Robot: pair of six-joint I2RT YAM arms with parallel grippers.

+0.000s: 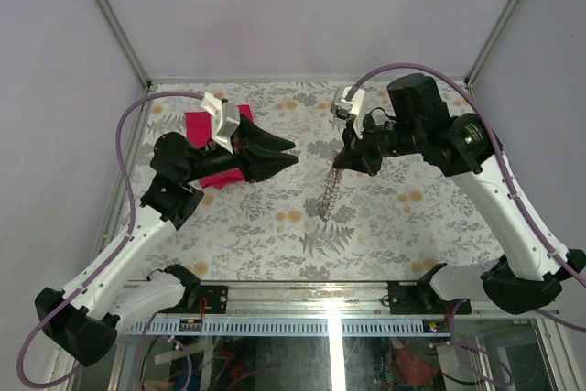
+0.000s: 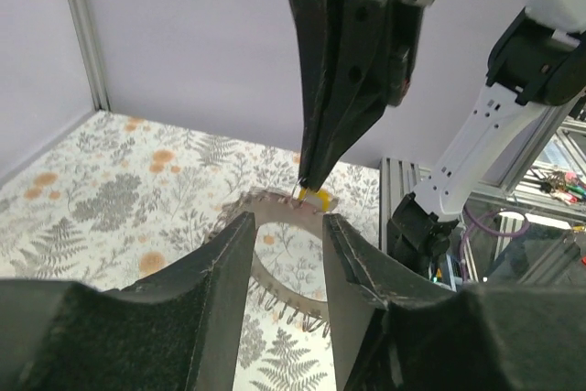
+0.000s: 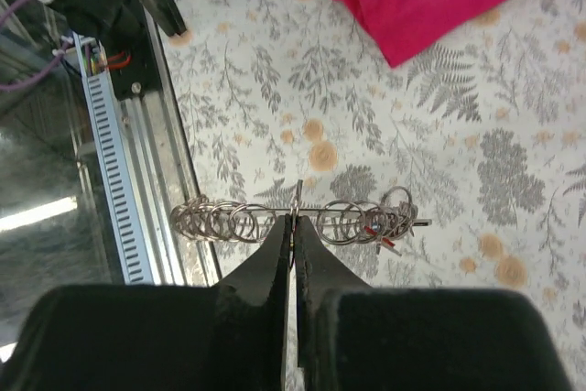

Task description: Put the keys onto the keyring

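My right gripper (image 1: 341,168) has its jaws pressed together on the keyring (image 1: 330,191). In the right wrist view it pinches the thin wire of the loop roughly mid-span, and the fingertips (image 3: 275,246) are flat against each other with the wire between them. The keyring hangs below the pinch, tilted down toward the fern-print table (image 1: 394,226); I cannot tell if its low end touches. Many small silvery rings (image 3: 215,221) are strung along the loop on both sides of the pinch. The keys (image 3: 375,230) are bunched toward one end of the loop, with red heads showing, too small to count. In the left wrist view a yellow-orange bit (image 2: 320,197) sits right at my right fingertips.

My left gripper (image 1: 296,152) has its jaws spread and nothing in them. It is up off the table, pointing at the keyring, near it but apart. From the left wrist camera the loop shows through the gap between my two left fingers (image 2: 229,263) — the right gripper is above it, tips on its top edge.

The pink-red cloth (image 1: 203,124) lies under and behind my left arm, well apart from the keyring.
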